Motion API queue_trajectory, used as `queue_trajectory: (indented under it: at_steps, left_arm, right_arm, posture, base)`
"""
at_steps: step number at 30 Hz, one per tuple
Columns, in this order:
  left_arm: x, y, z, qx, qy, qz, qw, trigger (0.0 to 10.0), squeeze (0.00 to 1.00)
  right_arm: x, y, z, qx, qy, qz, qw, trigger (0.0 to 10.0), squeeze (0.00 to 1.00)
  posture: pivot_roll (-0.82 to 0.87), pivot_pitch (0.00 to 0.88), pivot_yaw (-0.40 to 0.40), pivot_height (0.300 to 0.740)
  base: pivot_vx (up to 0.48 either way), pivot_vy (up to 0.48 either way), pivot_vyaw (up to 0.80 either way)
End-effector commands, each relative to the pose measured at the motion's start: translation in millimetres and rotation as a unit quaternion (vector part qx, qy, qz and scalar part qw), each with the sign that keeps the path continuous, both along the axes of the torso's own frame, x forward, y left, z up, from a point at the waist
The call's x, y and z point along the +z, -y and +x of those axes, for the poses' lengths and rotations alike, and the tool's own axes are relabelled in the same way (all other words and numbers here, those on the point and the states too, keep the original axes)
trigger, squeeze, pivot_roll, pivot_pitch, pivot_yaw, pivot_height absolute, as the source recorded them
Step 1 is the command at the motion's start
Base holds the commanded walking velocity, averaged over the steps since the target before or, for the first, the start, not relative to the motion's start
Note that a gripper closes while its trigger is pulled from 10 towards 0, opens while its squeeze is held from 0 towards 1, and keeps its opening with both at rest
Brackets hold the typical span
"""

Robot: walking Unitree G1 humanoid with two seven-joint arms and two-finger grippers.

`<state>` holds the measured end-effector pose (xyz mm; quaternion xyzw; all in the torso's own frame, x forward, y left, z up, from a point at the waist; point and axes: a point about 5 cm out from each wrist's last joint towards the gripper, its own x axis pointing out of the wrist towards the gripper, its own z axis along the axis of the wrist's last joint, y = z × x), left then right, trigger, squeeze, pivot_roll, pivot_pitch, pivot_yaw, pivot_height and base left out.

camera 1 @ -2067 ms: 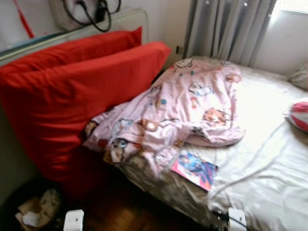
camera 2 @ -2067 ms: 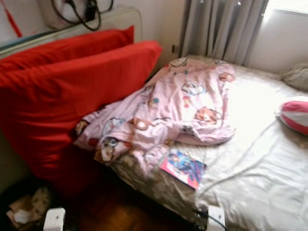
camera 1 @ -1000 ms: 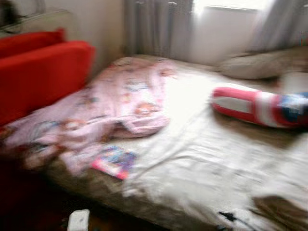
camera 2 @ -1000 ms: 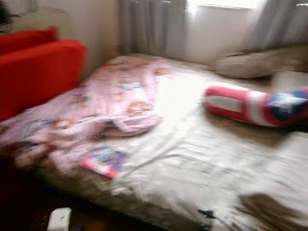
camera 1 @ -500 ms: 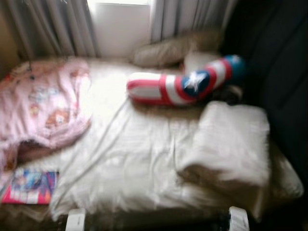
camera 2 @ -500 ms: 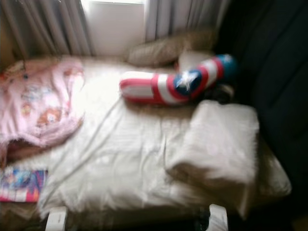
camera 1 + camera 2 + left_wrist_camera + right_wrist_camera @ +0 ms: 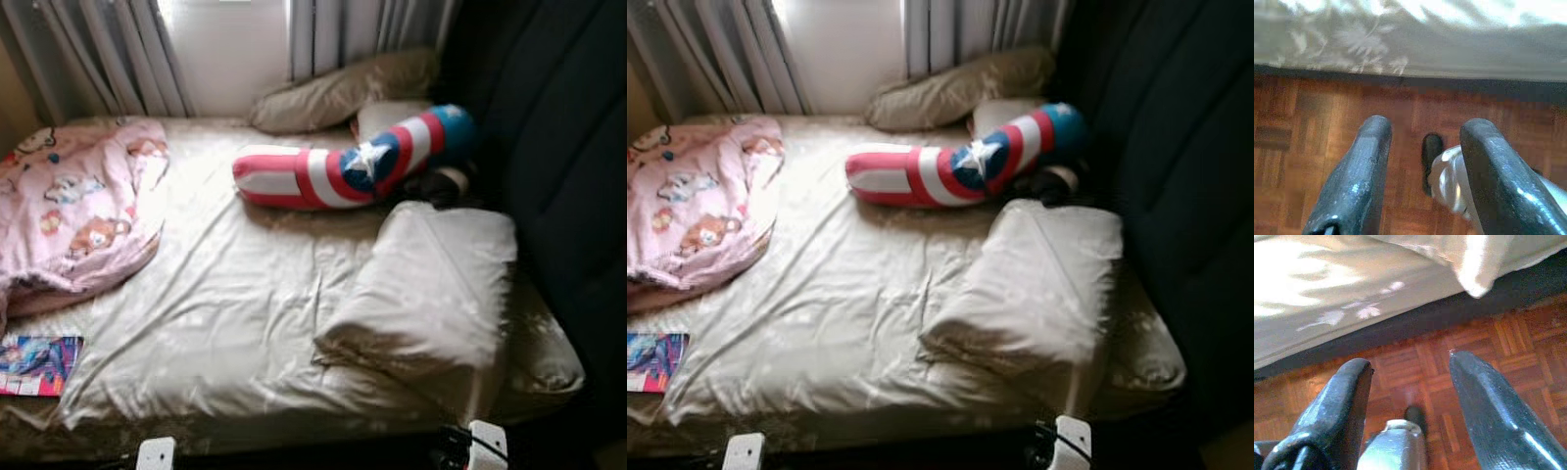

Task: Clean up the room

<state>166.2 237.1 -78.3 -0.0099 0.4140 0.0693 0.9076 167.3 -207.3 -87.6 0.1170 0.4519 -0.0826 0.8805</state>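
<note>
Head views: a bed with a cream floral sheet (image 7: 245, 323) carries a pink cartoon-print blanket (image 7: 69, 211) at its left, a colourful picture book (image 7: 37, 364) near the front left corner, a red, white and blue striped bolster with a star (image 7: 353, 166), a folded cream pillow (image 7: 421, 294) and a beige pillow (image 7: 338, 88) by the grey curtains (image 7: 108, 54).

Left wrist view: the left gripper (image 7: 1422, 161), fingers spread and empty, hangs over reddish parquet floor (image 7: 1312, 122) beside the bed's edge.

Right wrist view: the right gripper (image 7: 1410, 387), likewise spread and empty, hangs above the parquet below an overhanging sheet corner (image 7: 1474, 264).

Grey curtains (image 7: 108, 54), parquet floor (image 7: 1312, 122)
</note>
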Motion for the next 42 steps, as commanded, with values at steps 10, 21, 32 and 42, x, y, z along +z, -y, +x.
queue_trajectory:
  at_steps: [10, 21, 32, 42]
  left_arm:
    - [-5, -2.4, -12.6, 0.001, -0.024, -0.005, 1.000, 10.0, 0.00]
    - [-6, -9.1, -18.0, 0.005, -0.030, -0.006, 1.000, 10.0, 0.00]
    - [-5, -0.1, -10.6, 0.012, -0.022, -0.010, 1.000, 10.0, 0.00]
    - [-7, -2.3, -16.0, 0.002, -0.031, -0.007, 0.999, 10.0, 0.00]
  right_arm:
    - [-1, 5.4, -5.1, -0.008, -0.007, -0.007, 1.000, 10.0, 0.00]
    - [-2, 6.7, -6.3, -0.006, -0.010, -0.009, 1.000, 10.0, 0.00]
    - [-2, 6.7, -6.3, -0.002, -0.012, -0.010, 1.000, 10.0, 0.00]
    - [-2, 6.9, -6.6, 0.000, -0.013, -0.012, 1.000, 10.0, 0.00]
  posture:
    - [0.07, 0.000, -0.010, 0.740]
    - [0.07, 0.000, -0.012, 0.740]
    - [0.07, 0.000, -0.012, 0.740]
    - [0.06, 0.000, -0.016, 0.740]
  base:
    - [0.000, 0.000, 0.00]
    - [0.000, 0.000, 0.00]
    - [0.143, 0.000, 0.00]
    - [0.272, 0.000, 0.00]
